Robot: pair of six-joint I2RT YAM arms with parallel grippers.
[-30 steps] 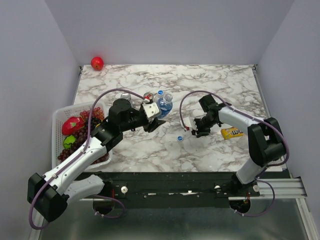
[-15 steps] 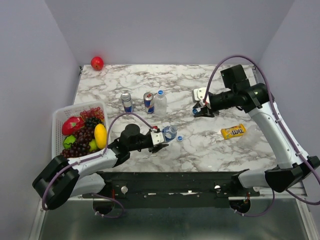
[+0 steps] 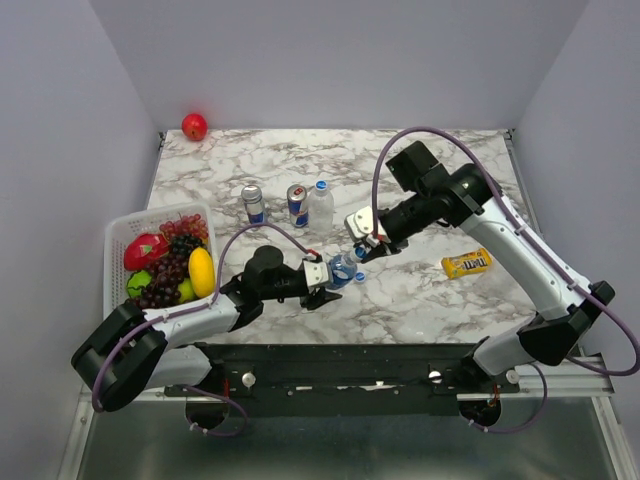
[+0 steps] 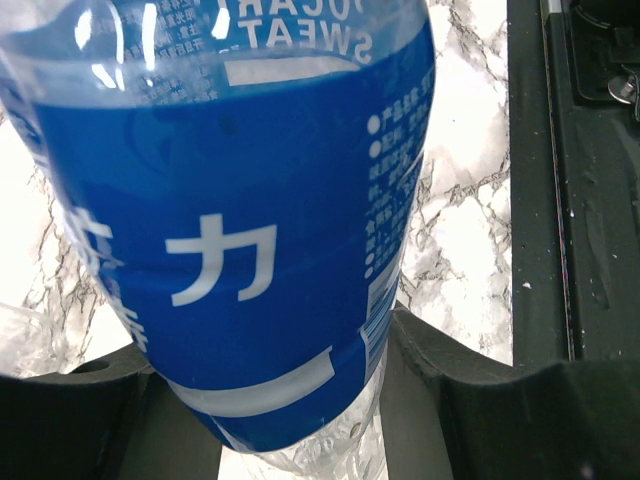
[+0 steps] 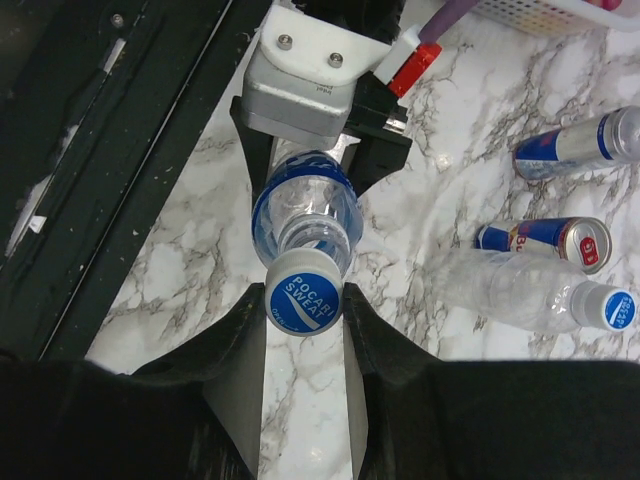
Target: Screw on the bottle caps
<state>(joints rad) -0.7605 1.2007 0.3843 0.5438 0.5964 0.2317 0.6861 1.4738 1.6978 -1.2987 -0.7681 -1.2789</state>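
My left gripper (image 3: 322,275) is shut on a clear bottle with a blue label band (image 3: 342,268) and holds it near the table's front edge. The label fills the left wrist view (image 4: 240,220), between the gripper's jaws (image 4: 285,405). My right gripper (image 5: 304,300) is shut on a blue bottle cap (image 5: 304,292) that sits on this bottle's mouth (image 5: 305,205). A loose blue cap (image 3: 360,276) lies on the table just beside them. A second, unlabelled bottle (image 3: 320,208) stands capped further back and also shows in the right wrist view (image 5: 510,290).
Two drink cans (image 3: 253,203) (image 3: 297,204) stand left of the capped bottle. A white basket (image 3: 113,240) of fruit sits at the left edge. A yellow candy packet (image 3: 466,264) lies at the right. A red apple (image 3: 194,126) is at the back left corner.
My right gripper has swung from the back right up and left to the mouth of the held bottle, with the cap in it. The left gripper has moved down.
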